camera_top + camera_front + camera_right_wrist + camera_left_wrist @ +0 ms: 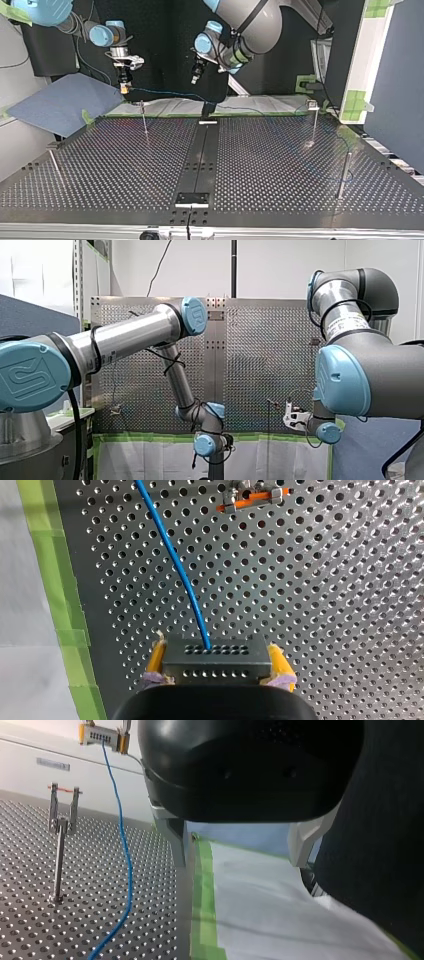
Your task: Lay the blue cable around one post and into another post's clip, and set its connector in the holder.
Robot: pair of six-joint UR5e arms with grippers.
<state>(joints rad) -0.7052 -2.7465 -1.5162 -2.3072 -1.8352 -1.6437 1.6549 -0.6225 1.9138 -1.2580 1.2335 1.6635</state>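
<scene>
- Perforated table (330,610) w/ green tape (45,555) along its edge lies below the right pincer.
- Right pincer (216,649): yellow pads clamped on the two short ends of the connector (216,664). It's a dark block, long axis across the jaws, held clear of the table.
- Blue cable (175,562) leaves the connector's front face and runs ahead of the pincer in a gentle curve. In top view it carries on past my left arm toward the posts on that side. Whether it's round one there: can't tell.
- Post w/ orange clip (252,497) stands ahead of the right pincer, off to one side of the cable line and apart from it.
- Left pincer (196,76) hangs off the table's edge, near the cable but not on it. Open or closed: can't tell.
- Dark upright piece (207,111) just under the left pincer is prob. the holder, not sure.
- What the move turns on: clip sits ahead of and beside the held end, w/ the cable running roughly lengthwise past it. I judge the cable needs shifting sideways over the clip, then lowering in. Right arm is nearer and has the grip.
</scene>
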